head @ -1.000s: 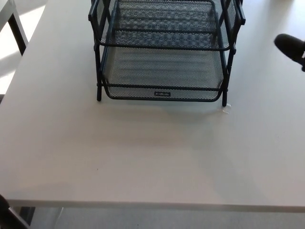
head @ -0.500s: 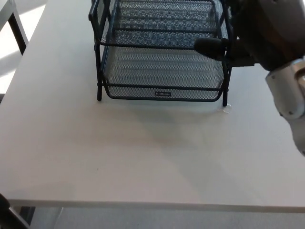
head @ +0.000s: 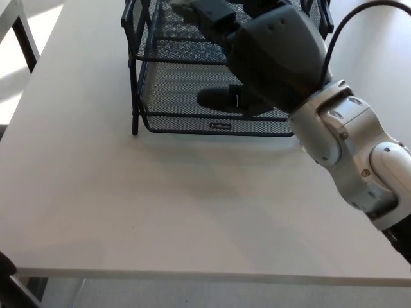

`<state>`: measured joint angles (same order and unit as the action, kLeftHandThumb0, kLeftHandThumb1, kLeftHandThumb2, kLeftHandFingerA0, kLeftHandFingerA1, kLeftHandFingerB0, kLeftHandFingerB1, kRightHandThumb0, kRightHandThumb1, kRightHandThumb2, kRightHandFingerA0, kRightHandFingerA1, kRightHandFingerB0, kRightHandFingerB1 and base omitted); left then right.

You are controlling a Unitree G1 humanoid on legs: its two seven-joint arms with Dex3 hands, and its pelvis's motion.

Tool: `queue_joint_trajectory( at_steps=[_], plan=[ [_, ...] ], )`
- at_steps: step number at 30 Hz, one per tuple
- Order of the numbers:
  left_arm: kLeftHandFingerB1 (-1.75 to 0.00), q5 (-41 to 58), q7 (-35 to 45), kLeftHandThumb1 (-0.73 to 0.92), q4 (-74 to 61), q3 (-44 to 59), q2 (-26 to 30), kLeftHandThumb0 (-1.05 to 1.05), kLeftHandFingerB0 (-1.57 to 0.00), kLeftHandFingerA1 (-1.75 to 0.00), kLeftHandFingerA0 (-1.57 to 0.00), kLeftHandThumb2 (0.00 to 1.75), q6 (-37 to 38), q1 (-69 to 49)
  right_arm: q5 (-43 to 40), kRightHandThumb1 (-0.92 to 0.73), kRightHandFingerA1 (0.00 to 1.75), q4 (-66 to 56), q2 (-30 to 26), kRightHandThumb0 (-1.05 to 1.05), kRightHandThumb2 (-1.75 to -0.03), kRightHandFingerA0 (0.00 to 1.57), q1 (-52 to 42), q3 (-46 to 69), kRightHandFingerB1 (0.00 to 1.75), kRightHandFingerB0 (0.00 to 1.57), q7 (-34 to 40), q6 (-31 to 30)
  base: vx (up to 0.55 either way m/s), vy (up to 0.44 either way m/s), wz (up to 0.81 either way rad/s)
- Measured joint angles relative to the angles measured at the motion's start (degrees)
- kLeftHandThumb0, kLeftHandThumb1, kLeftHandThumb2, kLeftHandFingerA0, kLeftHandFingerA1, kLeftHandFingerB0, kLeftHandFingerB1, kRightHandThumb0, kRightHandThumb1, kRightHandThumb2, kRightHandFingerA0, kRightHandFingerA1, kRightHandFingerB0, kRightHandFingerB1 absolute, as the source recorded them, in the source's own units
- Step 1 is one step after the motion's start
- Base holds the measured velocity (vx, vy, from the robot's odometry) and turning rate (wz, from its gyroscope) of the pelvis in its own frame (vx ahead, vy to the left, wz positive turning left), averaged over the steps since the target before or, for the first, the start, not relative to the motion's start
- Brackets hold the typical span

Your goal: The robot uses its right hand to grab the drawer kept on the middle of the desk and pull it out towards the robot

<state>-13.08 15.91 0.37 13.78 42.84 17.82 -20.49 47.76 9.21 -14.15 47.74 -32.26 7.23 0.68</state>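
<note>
A black wire-mesh drawer rack [head: 136, 77] stands at the far middle of the white desk [head: 160, 205]. Its bottom drawer [head: 173, 96] has a small label on the front rim, and the middle drawer's front rim [head: 173, 59] runs just above it. My right hand [head: 270, 58] reaches in from the right and covers the rack's right half. One black finger [head: 217, 97] pokes out low over the bottom drawer's mesh. Other fingers [head: 205, 13] spread higher, over the upper trays. The hand is open and grips nothing that I can see. A black part of my left hand shows at the bottom left corner.
The grey-white right forearm [head: 347, 147] crosses the desk's right side. The desk's front edge runs along the bottom of the picture. A second white table with a dark leg [head: 26, 38] stands at the far left, across a gap.
My right hand has swept in from the right edge to the left, over the rack's front. The forearm now fills the right side. The rack has not moved.
</note>
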Motion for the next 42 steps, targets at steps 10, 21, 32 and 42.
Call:
queue_joint_trajectory(
  at_steps=[10,21,32,42],
  plan=[
    [-0.58,-0.01,0.11,0.58,-0.02,0.0,-0.13,-0.28,-0.79,-0.88,-0.8,0.57,-0.01,0.36,3.85,-0.27,0.54,14.31,2.78,-0.41,-0.93,0.02,3.59,-1.7,0.51,0.0,3.51,0.59,0.0,0.0,0.0],
    [-0.6,-0.04,0.09,0.57,-0.2,-0.05,-0.45,-0.29,-0.81,-0.9,-0.8,0.57,0.0,-0.08,6.0,-0.47,0.55,31.43,5.27,-0.81,-0.87,0.01,7.7,-2.08,0.38,0.0,11.5,0.42,0.0,0.0,0.0],
    [-0.58,-0.07,0.1,0.57,-0.39,-0.22,-0.46,-0.27,-0.81,-0.87,-0.82,0.57,-0.01,0.2,6.31,-0.42,0.46,45.1,6.8,-0.73,-0.83,0.03,12.75,-2.17,0.29,0.04,19.74,0.39,0.0,0.0,0.0],
    [-0.58,-0.25,0.98,0.58,-1.53,-0.94,-0.11,-0.26,-0.8,-0.86,-0.8,0.57,-0.06,1.42,6.64,-0.49,0.54,56.59,8.44,-0.67,-0.56,0.02,18.24,-3.4,0.35,0.02,26.79,-0.15,0.0,0.0,0.0]
  ],
)
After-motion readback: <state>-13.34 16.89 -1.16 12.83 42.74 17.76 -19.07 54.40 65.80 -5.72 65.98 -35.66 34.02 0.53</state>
